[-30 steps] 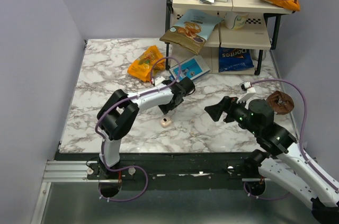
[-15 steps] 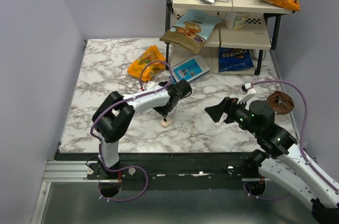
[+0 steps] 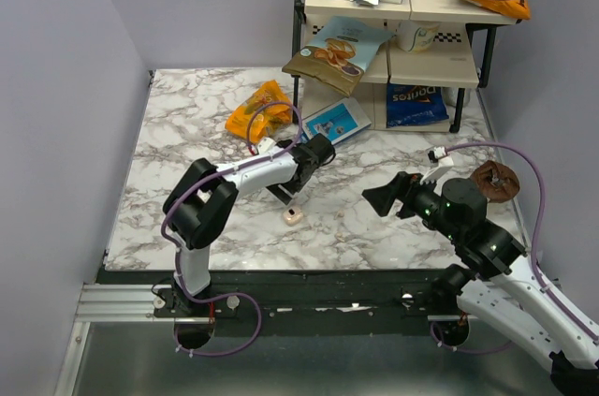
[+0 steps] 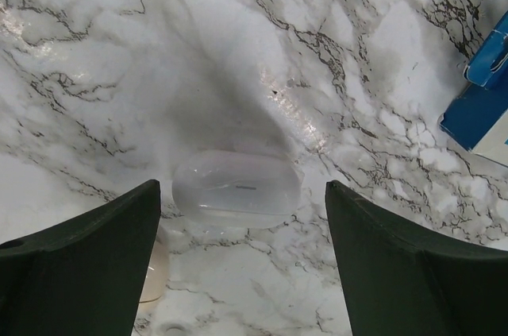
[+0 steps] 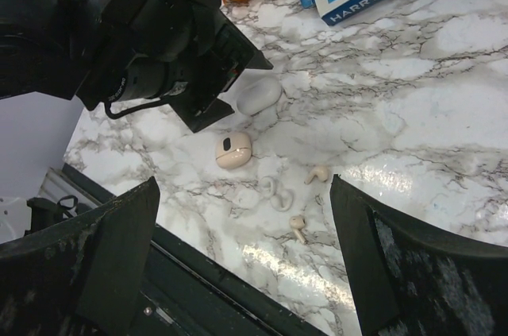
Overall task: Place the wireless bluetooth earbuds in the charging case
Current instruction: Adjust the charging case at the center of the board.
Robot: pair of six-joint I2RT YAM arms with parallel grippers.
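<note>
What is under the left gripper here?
Between the fingers of the open left gripper, a whitish oval object lies on the marble table. The cream charging case peeks out beside one finger, which covers most of it. No earbuds show in the left wrist view.

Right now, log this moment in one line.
left gripper open above white oval piece | right gripper open, empty | charging case on table | earbuds loose beside it
</note>
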